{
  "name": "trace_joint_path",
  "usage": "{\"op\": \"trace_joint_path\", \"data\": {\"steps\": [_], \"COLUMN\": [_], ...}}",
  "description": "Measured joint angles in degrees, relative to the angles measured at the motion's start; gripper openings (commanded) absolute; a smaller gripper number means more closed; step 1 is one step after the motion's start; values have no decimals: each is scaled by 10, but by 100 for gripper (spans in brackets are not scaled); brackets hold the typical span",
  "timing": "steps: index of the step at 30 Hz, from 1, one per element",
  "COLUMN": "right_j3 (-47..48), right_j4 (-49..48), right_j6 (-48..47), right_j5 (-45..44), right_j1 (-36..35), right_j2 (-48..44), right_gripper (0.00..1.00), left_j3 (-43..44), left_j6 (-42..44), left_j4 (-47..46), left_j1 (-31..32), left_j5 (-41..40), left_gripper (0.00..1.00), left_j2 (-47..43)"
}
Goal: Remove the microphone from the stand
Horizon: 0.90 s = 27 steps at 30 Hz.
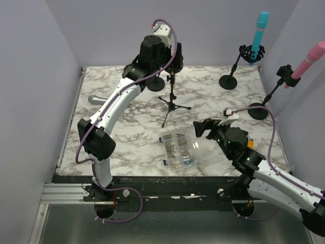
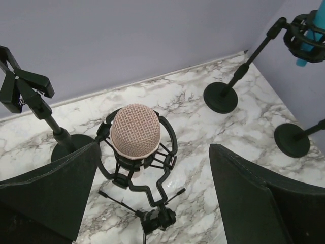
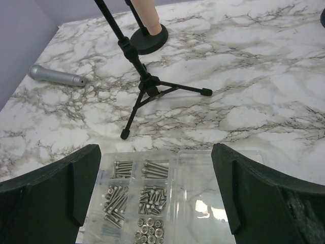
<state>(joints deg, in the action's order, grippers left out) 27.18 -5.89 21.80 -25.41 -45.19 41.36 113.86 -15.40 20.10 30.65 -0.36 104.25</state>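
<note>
Microphone, round pinkish wire-mesh head (image 2: 135, 131), seated upright in a black wire cradle (image 2: 167, 147) on a black tripod stand (image 1: 171, 101), mid-rear of the white marble tabletop (image 1: 127, 147).

Left claw (image 2: 155, 152): released, jaws spread wide, reaching nearly level toward the head, which lies ahead of and between the fingers, apart from both. Long axis near vertical, pointing up across the claw's reach; a straight forward move looks the likely approach. Left arm far nearer. Right claw (image 3: 155, 173): likewise released, empty, well apart over a clear plastic box of screws (image 3: 147, 198). Microphone body hidden under head and cradle; the cradle's hold on it cannot be made out. In the top view the microphone cannot be picked out behind the left wrist.
</note>
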Motion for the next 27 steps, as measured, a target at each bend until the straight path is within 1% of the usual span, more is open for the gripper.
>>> {"op": "trace_joint_path", "data": {"steps": [2,5,9,10,16,19,21,27], "right_j3": [0,0,-1,-1,-2,-3,-4,-4], "right_j4": [0,0,0,0,0,-1,-1,-1], "right_j6": [0,0,0,0,0,0,0,0], "right_j5": [-5,-5,-5,-5,-5,-5,-5,-8], "right_j1": [-1,-1,-1,-1,-1,-1,-1,-1], "right_j2": [1,1,4,5,6,6,6,6], "right_gripper": [100,100,100,100,100,100,100,100], "left_j3": [29,42,46,46,46,46,46,46], "left_j6": [7,12,18,20,28,28,25,16], "left_j4": [10,13,14,14,7,0,-7,-14], "left_j1": [9,14,17,17,25,29,30,35], "left_j5": [-25,-50,-76,-81,-111,-113,-113,-120], "left_gripper": [90,87,75,74,73,70,65,39], "left_j2": [31,54,72,74,80,81,84,108]}}
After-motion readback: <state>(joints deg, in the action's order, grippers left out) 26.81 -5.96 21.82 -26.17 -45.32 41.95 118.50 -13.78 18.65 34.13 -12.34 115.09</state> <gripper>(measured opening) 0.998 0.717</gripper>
